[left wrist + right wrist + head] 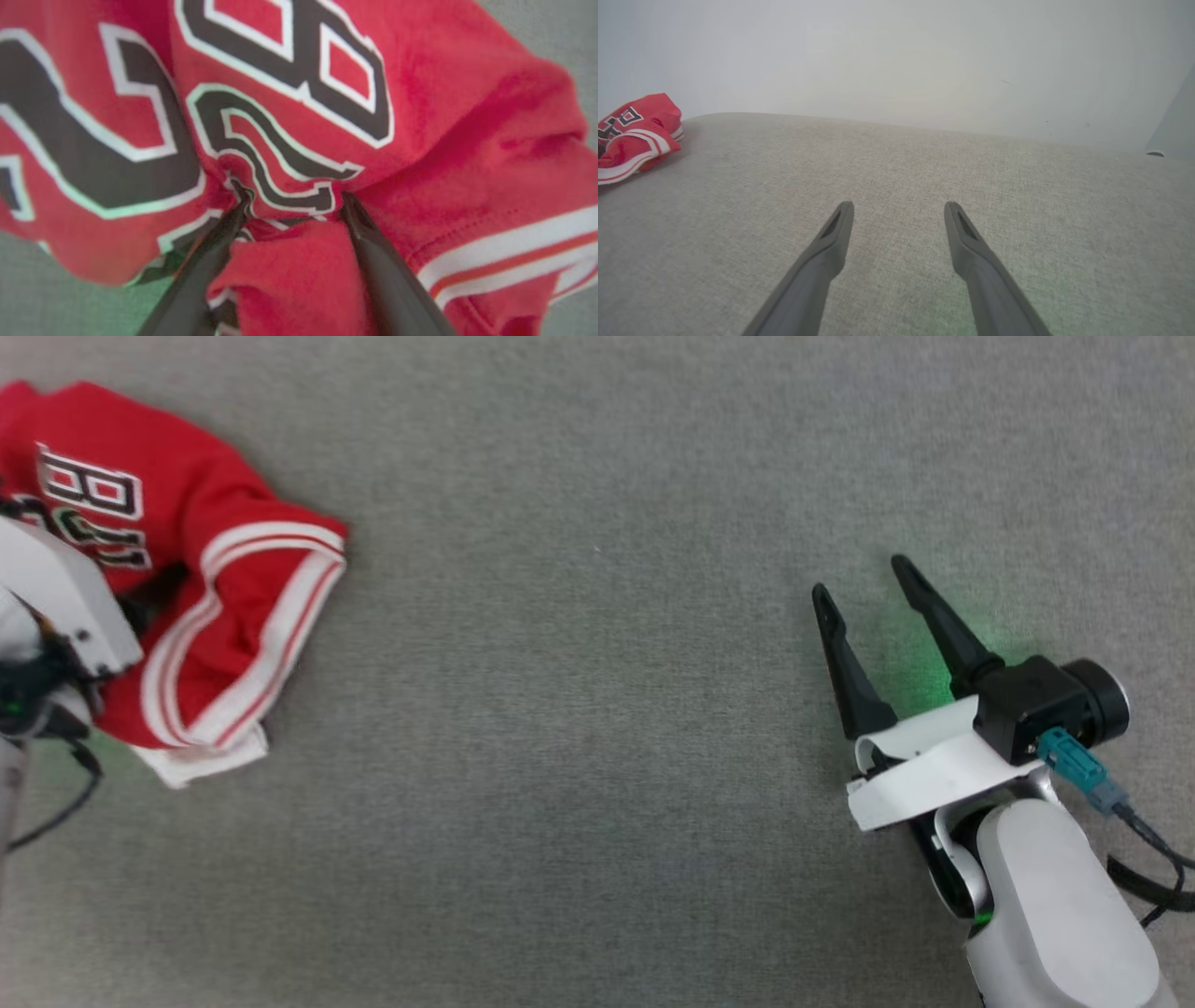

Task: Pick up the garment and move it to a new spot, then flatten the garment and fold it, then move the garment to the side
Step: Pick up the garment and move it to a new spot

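Between the wide-spread jaws of the left gripper (295, 198), whose tips press into the cloth without pinching it, sits a fold of the garment (444, 93), bunched at the far left of the grey surface (597, 709). Well to the right, the right gripper (861, 579) hovers with jaws wide and empty. Judging by the crumpled jersey, the pickup, flattening, folding and setting aside all seem left to do.
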Controlling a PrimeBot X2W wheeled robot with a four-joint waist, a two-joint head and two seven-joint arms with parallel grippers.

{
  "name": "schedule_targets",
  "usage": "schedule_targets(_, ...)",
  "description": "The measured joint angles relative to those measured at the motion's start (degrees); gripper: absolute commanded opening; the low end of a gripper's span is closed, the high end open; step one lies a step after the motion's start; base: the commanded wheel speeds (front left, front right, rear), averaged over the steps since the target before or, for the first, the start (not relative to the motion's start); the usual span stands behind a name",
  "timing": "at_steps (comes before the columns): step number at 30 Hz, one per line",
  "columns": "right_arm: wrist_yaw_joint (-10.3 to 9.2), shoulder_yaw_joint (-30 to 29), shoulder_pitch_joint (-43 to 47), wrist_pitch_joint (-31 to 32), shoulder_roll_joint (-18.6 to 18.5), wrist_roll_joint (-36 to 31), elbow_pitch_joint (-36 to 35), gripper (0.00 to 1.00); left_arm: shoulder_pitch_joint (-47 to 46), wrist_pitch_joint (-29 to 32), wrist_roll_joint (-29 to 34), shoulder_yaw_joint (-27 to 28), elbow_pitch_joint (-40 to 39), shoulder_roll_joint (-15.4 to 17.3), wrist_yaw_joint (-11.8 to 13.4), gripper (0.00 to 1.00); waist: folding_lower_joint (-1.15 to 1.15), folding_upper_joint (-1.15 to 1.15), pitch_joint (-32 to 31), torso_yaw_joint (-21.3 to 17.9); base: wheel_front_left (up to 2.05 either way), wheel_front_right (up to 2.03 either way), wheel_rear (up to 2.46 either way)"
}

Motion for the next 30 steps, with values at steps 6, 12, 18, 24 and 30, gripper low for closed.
schedule_targets(6,0.00,0.1,-0.6,0.5,0.0,-0.8,-1.5,1.00,-1.6,-0.2,-2.5,-2.0,1.5,1.5,0.0,0.93,0.00,0.00,3.3,-2.2,0.00,0.00,0.00)
schedule_targets(12,0.00,0.4,-0.5,0.7,0.2,-0.8,-1.8,1.00,-1.7,-3.9,-4.3,-4.4,1.8,2.1,0.3,0.00,0.00,0.00,3.1,-3.1,0.00,0.00,0.00)
schedule_targets(18,0.00,0.5,0.3,0.5,0.8,0.4,-0.5,1.00,-1.0,-13.6,-5.7,-6.6,-0.4,0.7,0.4,0.00,0.00,0.00,0.0,-2.6,0.00,0.00,0.00)
schedule_targets(24,0.00,-0.6,2.9,0.0,1.6,2.8,1.2,1.00,-1.0,-16.6,-10.3,-9.1,-9.5,-0.9,0.0,0.00,0.00,0.00,-4.4,-2.5,0.00,0.00,0.00)
schedule_targets(30,0.00,-2.7,5.5,-0.2,2.4,4.5,1.3,1.00,-1.6,-16.4,-14.3,-12.9,-20.8,-2.2,0.0,0.00,0.00,0.00,-8.0,-3.9,0.00,0.00,0.00)
